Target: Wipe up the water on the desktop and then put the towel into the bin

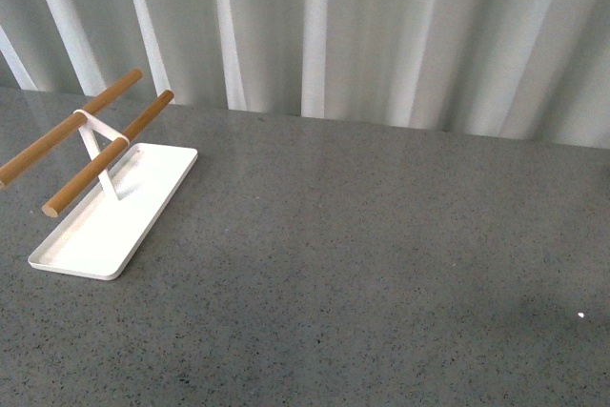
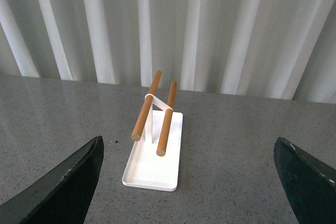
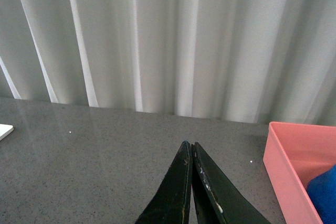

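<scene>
No brand, label or legible writing appears on any item in the three views.

Containers: a pink rectangular plastic bin [image 3: 296,163] sits at about 4 o'clock in the right wrist view, resting on the desktop. Inside it, against the visible wall, lies the bright-blue plush towel [image 3: 323,195]; only a rounded portion of it shows, cut off by the frame edge. The bin and towel do not appear in the front view.

A shallow white rectangular tray [image 1: 112,212] stands on the wide dark-grey speckled stone-like desktop [image 1: 381,254], at about 9 o'clock in the front view. It carries a white upright stand [image 1: 100,164] supporting two light-brown wooden rods [image 1: 105,154], which lie parallel above the tray. Apart from the stand, the tray holds nothing. The same tray, stand and rods show at centre in the left wrist view.

Left gripper [image 2: 189,182]: its two dark fingers [image 2: 68,182] stand wide apart at the frame's lower corners, released, holding nothing, facing the tray.

Right gripper [image 3: 191,174]: its dark fingers are pressed together, tips meeting, clenched on nothing, above the desktop just beside the pink bin.

White pleated curtains [image 1: 362,26] hang behind the desktop's far edge.
</scene>
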Controlling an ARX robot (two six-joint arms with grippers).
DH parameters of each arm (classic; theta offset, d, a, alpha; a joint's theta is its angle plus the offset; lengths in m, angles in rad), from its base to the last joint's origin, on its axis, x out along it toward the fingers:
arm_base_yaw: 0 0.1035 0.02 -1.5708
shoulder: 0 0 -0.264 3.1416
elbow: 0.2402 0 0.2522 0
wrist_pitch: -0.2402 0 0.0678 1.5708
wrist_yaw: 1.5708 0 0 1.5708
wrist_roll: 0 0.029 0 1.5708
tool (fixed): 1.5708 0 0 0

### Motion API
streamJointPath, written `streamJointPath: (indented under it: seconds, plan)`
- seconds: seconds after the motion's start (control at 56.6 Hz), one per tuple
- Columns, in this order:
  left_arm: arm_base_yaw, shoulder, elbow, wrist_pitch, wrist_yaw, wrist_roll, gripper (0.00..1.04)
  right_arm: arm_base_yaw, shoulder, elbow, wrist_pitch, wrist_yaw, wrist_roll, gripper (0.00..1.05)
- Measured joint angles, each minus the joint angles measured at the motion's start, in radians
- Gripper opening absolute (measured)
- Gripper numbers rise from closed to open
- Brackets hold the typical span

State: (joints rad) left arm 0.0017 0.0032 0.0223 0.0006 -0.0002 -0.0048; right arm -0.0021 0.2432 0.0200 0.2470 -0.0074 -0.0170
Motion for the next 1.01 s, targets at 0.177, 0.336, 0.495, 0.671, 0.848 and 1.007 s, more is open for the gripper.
streamJointPath:
  seconds: [0.177,0.336,0.495,0.671,0.848,1.007]
  plan:
    - [0.0,0.0,0.0,0.0,0.0,0.0,0.98,0.0,-0.048,0.0,-0.048,0.0,0.0,0.03]
    - [0.0,0.0,0.0,0.0,0.0,0.0,0.98,0.0,-0.147,0.001,-0.174,0.003,0.001,0.03]
    - [0.0,-0.001,0.0,0.0,0.0,0.0,0.98,0.0,-0.239,0.0,-0.244,0.003,0.004,0.03]
    - [0.0,-0.001,0.0,0.0,0.0,0.0,0.98,0.0,-0.239,0.0,-0.246,0.003,0.004,0.05]
    - [0.0,-0.001,0.0,0.0,0.0,0.0,0.98,0.0,-0.239,0.0,-0.246,0.003,0.004,0.35]
    - [0.0,-0.001,0.0,0.0,0.0,0.0,0.98,0.0,-0.239,0.0,-0.246,0.003,0.004,0.64]
